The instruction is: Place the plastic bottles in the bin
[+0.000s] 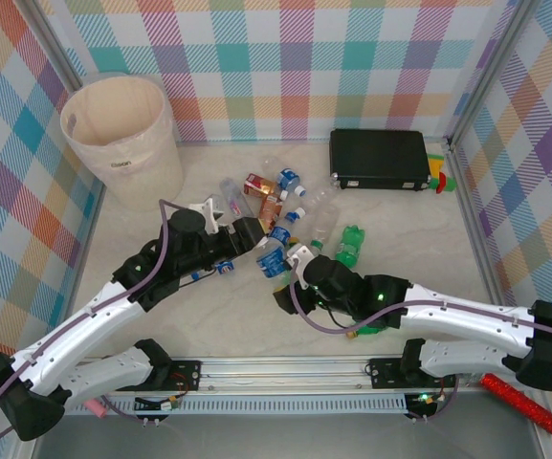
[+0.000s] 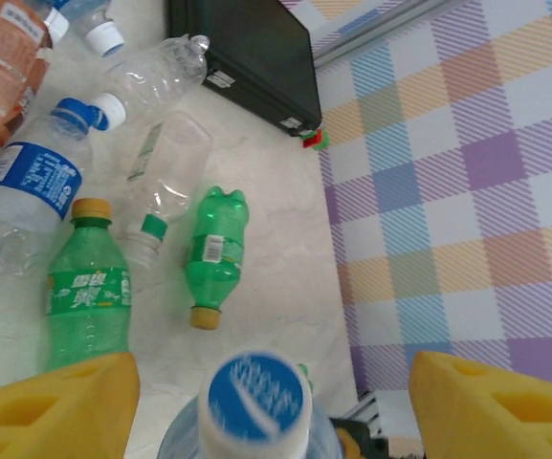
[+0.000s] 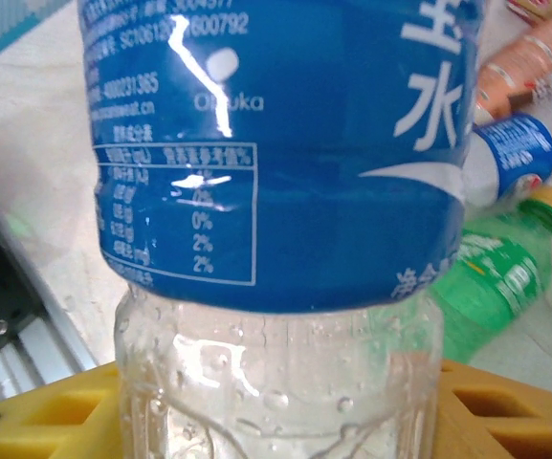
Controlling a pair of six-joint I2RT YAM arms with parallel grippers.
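Observation:
Several plastic bottles [image 1: 285,206] lie in a loose heap mid-table: clear ones with blue labels [image 2: 32,182], green ones [image 2: 86,292] and orange-labelled ones [image 1: 261,191]. My right gripper [image 1: 295,260] [image 3: 280,406] is shut on the clear lower body of a blue-labelled bottle [image 3: 285,143] [image 1: 274,260]. That bottle's blue-and-white cap [image 2: 256,402] points at my left gripper [image 1: 253,234] [image 2: 273,387]. The yellow fingers [image 2: 65,402] of that gripper stand open on either side of the cap, with gaps. The cream bin [image 1: 122,134] stands at the far left, empty as far as I can see.
A black rectangular case [image 1: 379,159] lies at the back right, with a small red and green object [image 1: 438,180] beside it. Plaid walls close the left, back and right sides. A red stick [image 1: 522,404] lies near the right arm's base.

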